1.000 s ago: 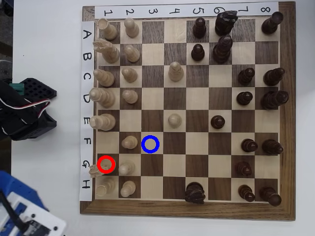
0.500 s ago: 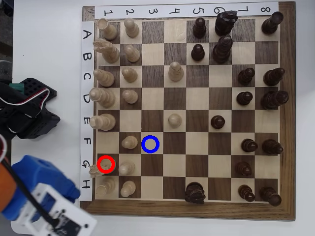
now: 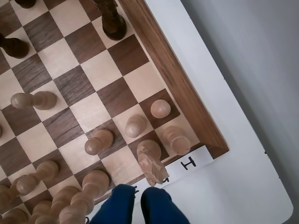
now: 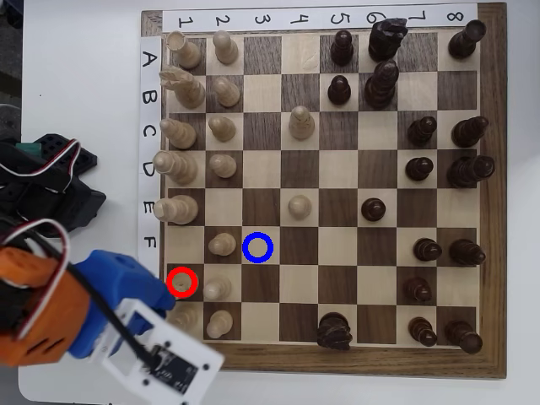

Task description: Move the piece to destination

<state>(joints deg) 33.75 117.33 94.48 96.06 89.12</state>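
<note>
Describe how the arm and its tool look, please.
In the overhead view the arm is orange and blue, with red, white and black cables, a white camera mount and a black circuit board. In the wrist view the tool has blue fingers.

A white table [image 4: 84, 101] carries a wooden chessboard [image 4: 494, 211] with a dark brown frame, which fills the centre and right of the overhead view; in the wrist view the board's corner lies near the table's rounded edge. White paper label strips lie along two board edges: a number strip [image 4: 321, 18] marked 1 to 8 along the far edge and a letter strip [image 4: 149, 152] marked A onward down the left edge. A black motor base with wires [image 4: 42, 181] sits on the table left of the board.
</note>
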